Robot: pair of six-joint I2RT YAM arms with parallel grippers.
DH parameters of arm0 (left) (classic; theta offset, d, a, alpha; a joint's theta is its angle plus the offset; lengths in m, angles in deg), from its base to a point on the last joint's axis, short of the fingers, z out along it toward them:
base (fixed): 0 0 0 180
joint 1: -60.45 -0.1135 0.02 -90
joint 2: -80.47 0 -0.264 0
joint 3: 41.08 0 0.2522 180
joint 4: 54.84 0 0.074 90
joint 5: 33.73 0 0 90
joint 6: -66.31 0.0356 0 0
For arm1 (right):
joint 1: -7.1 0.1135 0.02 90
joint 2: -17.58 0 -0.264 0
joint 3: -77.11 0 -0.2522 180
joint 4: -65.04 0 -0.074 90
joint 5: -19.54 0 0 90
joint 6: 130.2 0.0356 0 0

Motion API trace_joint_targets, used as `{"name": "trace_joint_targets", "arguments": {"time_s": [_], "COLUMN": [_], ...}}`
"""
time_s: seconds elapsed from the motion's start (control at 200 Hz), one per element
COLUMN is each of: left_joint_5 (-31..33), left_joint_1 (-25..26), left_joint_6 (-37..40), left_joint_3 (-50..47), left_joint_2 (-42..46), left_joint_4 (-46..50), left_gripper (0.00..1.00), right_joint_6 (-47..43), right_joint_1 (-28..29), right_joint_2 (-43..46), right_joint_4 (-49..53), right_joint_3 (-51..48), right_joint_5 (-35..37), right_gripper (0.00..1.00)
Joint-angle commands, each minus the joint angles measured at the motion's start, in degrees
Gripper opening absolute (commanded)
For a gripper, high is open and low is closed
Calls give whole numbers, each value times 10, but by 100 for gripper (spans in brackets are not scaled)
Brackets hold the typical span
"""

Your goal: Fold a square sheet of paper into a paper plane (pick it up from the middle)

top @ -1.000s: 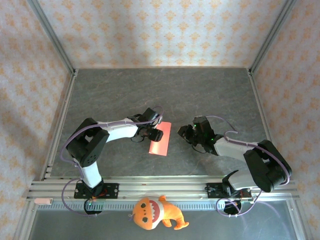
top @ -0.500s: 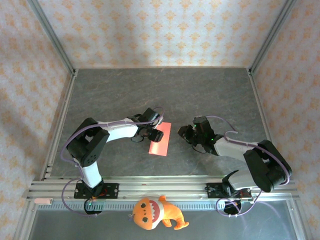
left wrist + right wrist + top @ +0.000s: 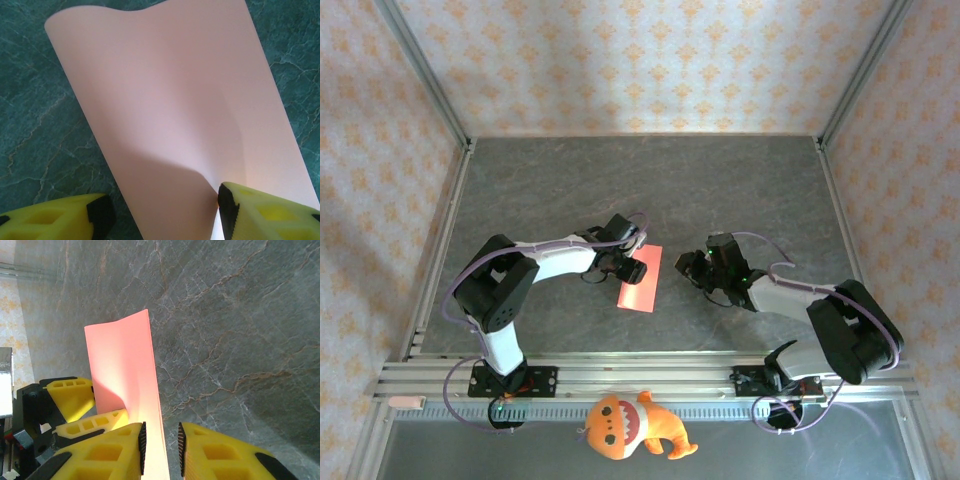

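The sheet of paper (image 3: 641, 277) lies on the grey table (image 3: 620, 180) between the two arms, nearer the left one. From above it looks like a narrow red-pink rectangle. Its long axis runs from the near edge of the table toward the far wall, with the far end leaning a little to the right. Both short ends are blunt, so it has no point.

The left gripper (image 3: 628, 264) sits over the paper's left long edge, about halfway along. In the left wrist view the left gripper (image 3: 160, 207) is spread wide. One yellow finger (image 3: 75, 217) is over the bare table beside the paper, and the other (image 3: 270, 212) rests at the paper's surface. The paper (image 3: 170, 100) is not flat there. It bulges upward, and a soft crease rises from that second finger.

The right gripper (image 3: 690, 268) is just to the right of the paper, and a strip of table shows between them from above. In the right wrist view the right gripper (image 3: 161, 445) has only a narrow gap, through which the paper's (image 3: 120, 365) edge and the table are both visible. I cannot tell whether either pad touches the paper. The left gripper's fingers (image 3: 72, 395) show at the paper's other side.

An orange plush toy (image 3: 625, 425) lies by the near rail, well apart from the paper.
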State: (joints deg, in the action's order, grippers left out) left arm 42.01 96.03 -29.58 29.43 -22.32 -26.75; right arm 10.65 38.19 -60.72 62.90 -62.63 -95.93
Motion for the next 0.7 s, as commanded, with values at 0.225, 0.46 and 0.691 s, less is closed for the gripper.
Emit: {"name": "trace_joint_targets", "arguments": {"time_s": [0.225, 0.46, 0.691], "left_joint_5": [24, 31, 32], "left_joint_1": [-15, -15, -15], "left_joint_6": [18, 16, 16], "left_joint_3": [-10, -12, -11], "left_joint_2": [-64, -65, -65], "left_joint_4": [-22, -27, -26], "left_gripper": [64, 64, 64], "right_joint_6": [0, 3, 3], "right_joint_1": [3, 3, 3], "right_joint_2": [-7, -13, -18], "right_joint_4": [-31, -39, -41], "right_joint_3": [-7, -8, -6], "right_joint_5": [-15, -21, -28], "right_gripper": [27, 27, 27]}}
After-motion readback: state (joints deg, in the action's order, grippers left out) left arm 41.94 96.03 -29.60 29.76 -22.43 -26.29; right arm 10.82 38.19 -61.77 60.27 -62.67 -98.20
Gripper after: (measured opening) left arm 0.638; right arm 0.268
